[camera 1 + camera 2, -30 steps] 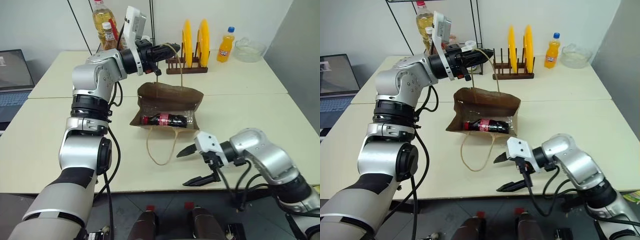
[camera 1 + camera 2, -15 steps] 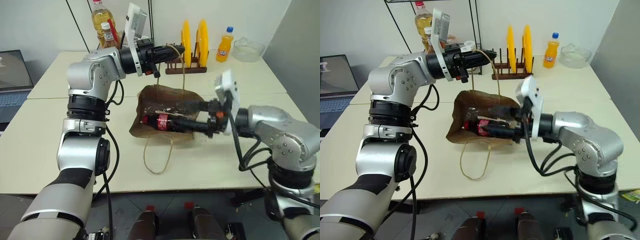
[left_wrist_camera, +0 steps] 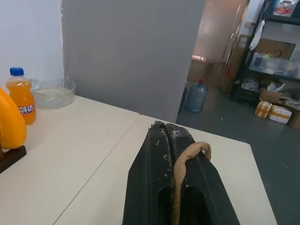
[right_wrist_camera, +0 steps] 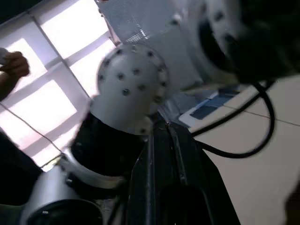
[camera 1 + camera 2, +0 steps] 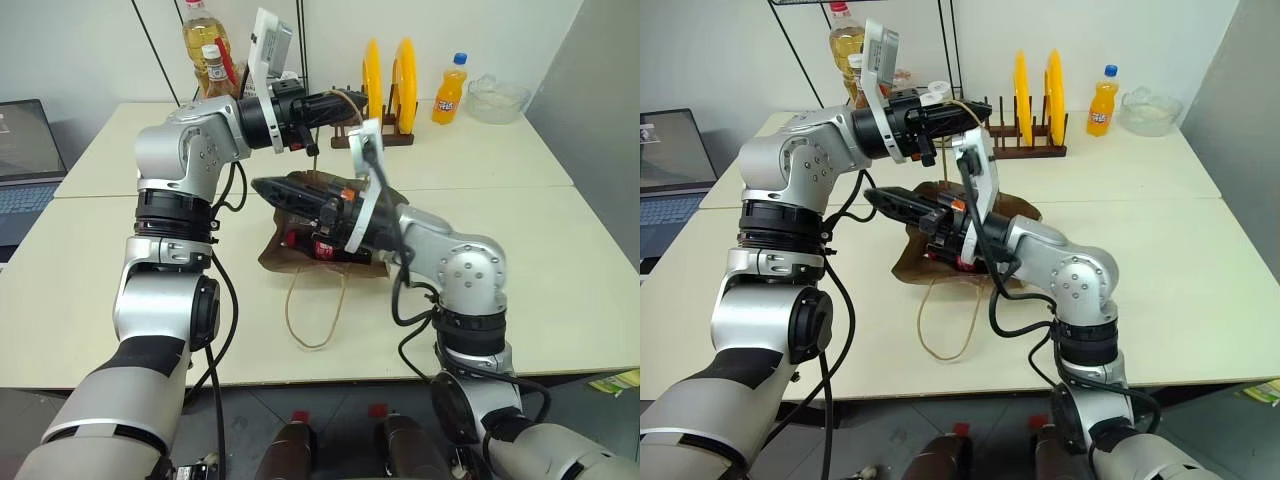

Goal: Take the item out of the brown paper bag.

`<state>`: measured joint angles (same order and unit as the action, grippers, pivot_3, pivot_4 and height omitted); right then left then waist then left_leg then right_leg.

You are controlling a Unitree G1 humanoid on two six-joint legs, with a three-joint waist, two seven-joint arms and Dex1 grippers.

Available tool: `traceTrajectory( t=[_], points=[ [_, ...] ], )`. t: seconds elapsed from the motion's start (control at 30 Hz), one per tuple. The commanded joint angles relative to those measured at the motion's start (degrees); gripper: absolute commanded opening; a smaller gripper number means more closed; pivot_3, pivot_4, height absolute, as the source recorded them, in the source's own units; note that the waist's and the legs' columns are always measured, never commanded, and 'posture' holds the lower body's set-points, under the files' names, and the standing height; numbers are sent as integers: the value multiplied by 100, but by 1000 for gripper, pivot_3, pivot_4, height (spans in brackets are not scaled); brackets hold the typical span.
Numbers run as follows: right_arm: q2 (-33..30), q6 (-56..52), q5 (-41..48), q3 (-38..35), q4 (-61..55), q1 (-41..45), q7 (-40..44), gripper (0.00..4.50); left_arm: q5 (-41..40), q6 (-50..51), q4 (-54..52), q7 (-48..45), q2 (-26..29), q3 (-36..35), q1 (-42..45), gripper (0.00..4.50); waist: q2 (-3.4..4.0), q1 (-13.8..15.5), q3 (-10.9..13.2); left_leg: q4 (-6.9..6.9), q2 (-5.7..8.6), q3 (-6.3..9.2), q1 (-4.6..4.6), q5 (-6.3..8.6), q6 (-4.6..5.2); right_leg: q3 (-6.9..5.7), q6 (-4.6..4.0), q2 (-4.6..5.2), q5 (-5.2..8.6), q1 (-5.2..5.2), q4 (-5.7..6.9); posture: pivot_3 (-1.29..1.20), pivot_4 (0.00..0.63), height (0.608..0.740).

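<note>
Bottle (image 5: 322, 243) not out yet: lies inside brown paper bag (image 5: 330, 225) near mid-desk (image 5: 560, 270). Left tool (image 5: 352, 102) pinches a cord handle (image 3: 180, 161), lifting bag mouth. Right tool (image 5: 262, 187) pressed together, empty, above bag's left edge. Grab & pull-out left, I reckon.

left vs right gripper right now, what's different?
Left gripper is shut on the bag's cord handle; right gripper is shut with nothing seen between its fingers. Left gripper sits higher, above the paper bag, pointing to the robot's right; right gripper sits lower, by the bag's top, pointing to the robot's left. Both are shut, black-fingered and roughly level.
</note>
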<state>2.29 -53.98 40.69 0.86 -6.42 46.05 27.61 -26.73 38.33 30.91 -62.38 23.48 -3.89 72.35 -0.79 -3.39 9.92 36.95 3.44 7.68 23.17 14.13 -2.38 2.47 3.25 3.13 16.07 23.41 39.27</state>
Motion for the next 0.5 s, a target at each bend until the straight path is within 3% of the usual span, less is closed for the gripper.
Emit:
traceTrajectory(
  t=[0.03, 0.13, 0.33, 0.43, 0.5],
  points=[
    [-568, 1059, -1304, 825, 441, 90, 76, 9, -119, 16, -359, 35, 35, -99, 66, 0, 0, -3, 0, 1, 0, 0, 0, 0, 0, 0, 0, 0, 0, 1, 2, 0, 150, 740],
    [-1051, 1516, -2364, 1447, 699, 220, -258, 9, -149, 18, -422, 105, 28, -146, 21, 0, 0, -16, 0, 1, 0, -2, 0, 0, -1, 0, 0, 0, 0, 6, 4, 0, 150, 740],
    [-1881, 2042, -3645, 2723, 499, 202, 362, 9, -243, 144, -692, 208, -36, -149, -70, 0, -1, -105, 0, 0, -3, -6, 2, 0, -1, 1, 0, 1, 0, 15, 13, 0, 150, 740],
    [-2030, 1755, -3683, 2982, 230, 156, 823, 552, -280, 169, -787, 251, -65, -130, -118, 0, -1, -129, 0, 1, -4, -6, 2, 0, -1, 0, 0, 1, 0, 13, 13, 0, 150, 740],
    [-2048, 1668, -3800, 3037, 203, 183, 900, 1225, -280, 153, -854, 275, -99, -104, -168, 0, -1, -131, 0, 1, -5, -6, 2, 0, -1, 0, 0, 0, 0, 13, 12, 0, 150, 740]
  ],
)
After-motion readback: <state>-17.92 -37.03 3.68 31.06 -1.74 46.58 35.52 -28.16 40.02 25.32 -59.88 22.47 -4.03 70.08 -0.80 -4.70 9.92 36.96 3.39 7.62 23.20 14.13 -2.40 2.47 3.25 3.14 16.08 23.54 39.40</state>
